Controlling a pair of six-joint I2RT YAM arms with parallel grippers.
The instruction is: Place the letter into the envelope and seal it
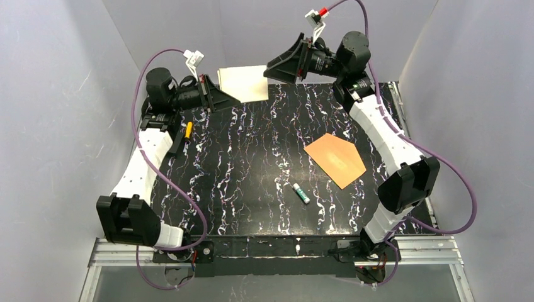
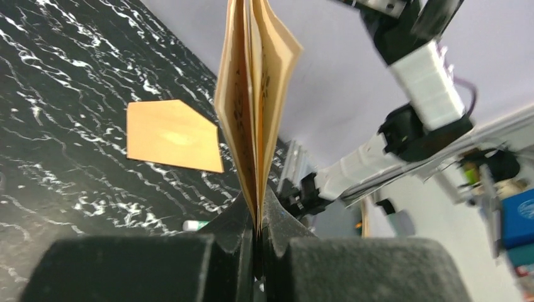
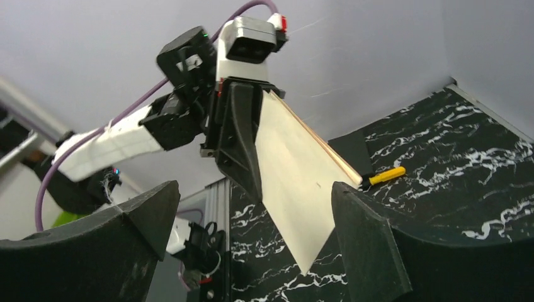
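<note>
A robot lab: grey booth walls (image 1: 56, 94), aluminium rail (image 1: 119, 253).

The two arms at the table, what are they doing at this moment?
The left gripper is shut on the folded letter and holds it up above the far edge of the table. The right gripper is open and faces the letter, not gripping it. The envelope lies flat on the table to the right, with a small green and white tube beside it.
</note>
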